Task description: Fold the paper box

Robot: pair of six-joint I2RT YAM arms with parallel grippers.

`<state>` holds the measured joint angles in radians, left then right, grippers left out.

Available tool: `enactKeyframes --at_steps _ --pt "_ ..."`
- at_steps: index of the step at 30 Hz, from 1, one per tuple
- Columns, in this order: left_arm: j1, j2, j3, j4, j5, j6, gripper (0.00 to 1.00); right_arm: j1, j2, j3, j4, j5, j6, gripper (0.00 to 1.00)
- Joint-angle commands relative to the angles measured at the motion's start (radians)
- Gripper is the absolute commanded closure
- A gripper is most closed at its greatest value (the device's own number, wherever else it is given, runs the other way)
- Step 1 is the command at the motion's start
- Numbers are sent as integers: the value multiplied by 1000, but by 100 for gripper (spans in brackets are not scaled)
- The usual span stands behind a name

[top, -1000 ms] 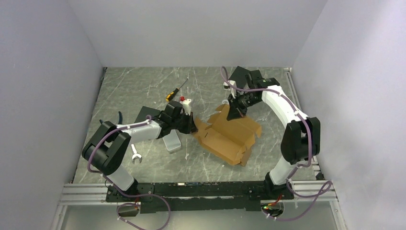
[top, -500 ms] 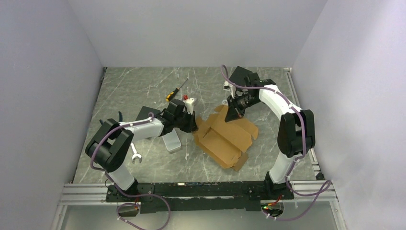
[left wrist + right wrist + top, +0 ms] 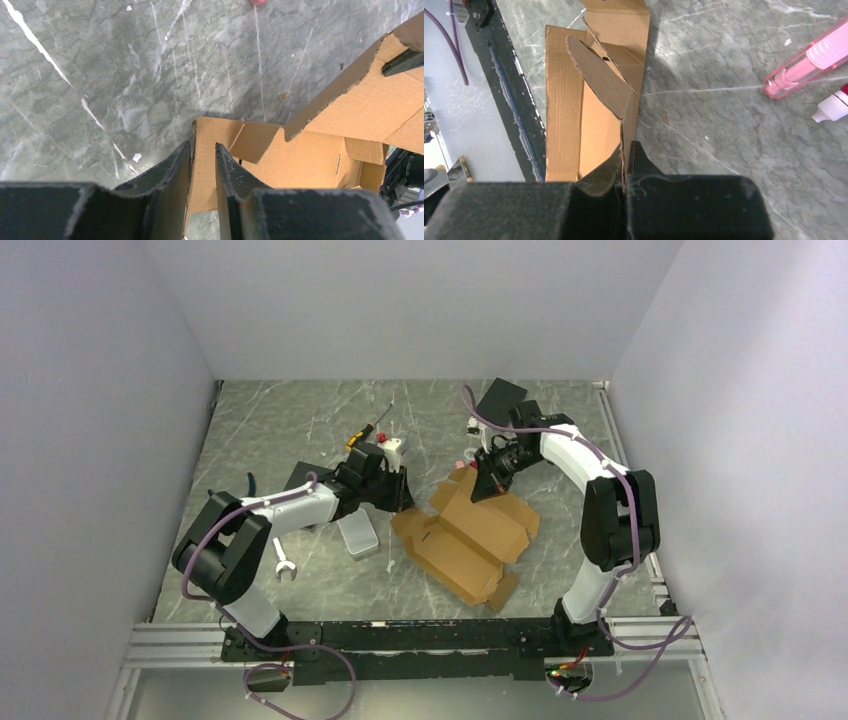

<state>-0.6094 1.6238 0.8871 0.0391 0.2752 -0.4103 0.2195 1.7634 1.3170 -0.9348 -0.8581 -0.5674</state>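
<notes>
The paper box [image 3: 465, 535] is a tan creased cardboard sheet, partly folded, lying mid-table with its walls half raised. My left gripper [image 3: 403, 502] is at the sheet's left end. In the left wrist view its jaws [image 3: 202, 145] stand slightly open, with a flap of the paper box [image 3: 320, 150] in the gap and not pinched. My right gripper [image 3: 480, 487] is at the far end of the sheet. In the right wrist view it [image 3: 625, 150] is shut on the thin edge of an upright flap of the paper box [image 3: 594, 115].
A small grey tin [image 3: 358, 536] and a wrench [image 3: 283, 567] lie left of the box, near the left arm. A yellow-handled screwdriver [image 3: 366, 430] lies further back. Black slabs sit at back right [image 3: 500, 395] and under the left arm [image 3: 300, 478]. A pink pen [image 3: 809, 57] lies behind the box.
My left jaws have opened from a shut grip on the box's left flap. The box has slid nearer and left. My right gripper kept its hold.
</notes>
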Motion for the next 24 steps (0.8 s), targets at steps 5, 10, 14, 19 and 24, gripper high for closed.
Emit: enactKeyframes --at_steps 5,10,14,19,24 --pt "14 -99 54 -139 -47 -27 53 0 -80 -22 96 76 5 100" --pt "36 -190 32 -219 -59 -35 43 8 -103 -39 120 91 14 100" --pt "45 -274 -51 -258 -38 -113 43 31 -123 -61 146 112 24 100" --pt "46 -399 -163 -314 -37 -248 47 51 -129 -70 162 133 28 100" --pt "46 -546 -255 -329 -23 -306 47 55 -152 -72 188 178 41 100"
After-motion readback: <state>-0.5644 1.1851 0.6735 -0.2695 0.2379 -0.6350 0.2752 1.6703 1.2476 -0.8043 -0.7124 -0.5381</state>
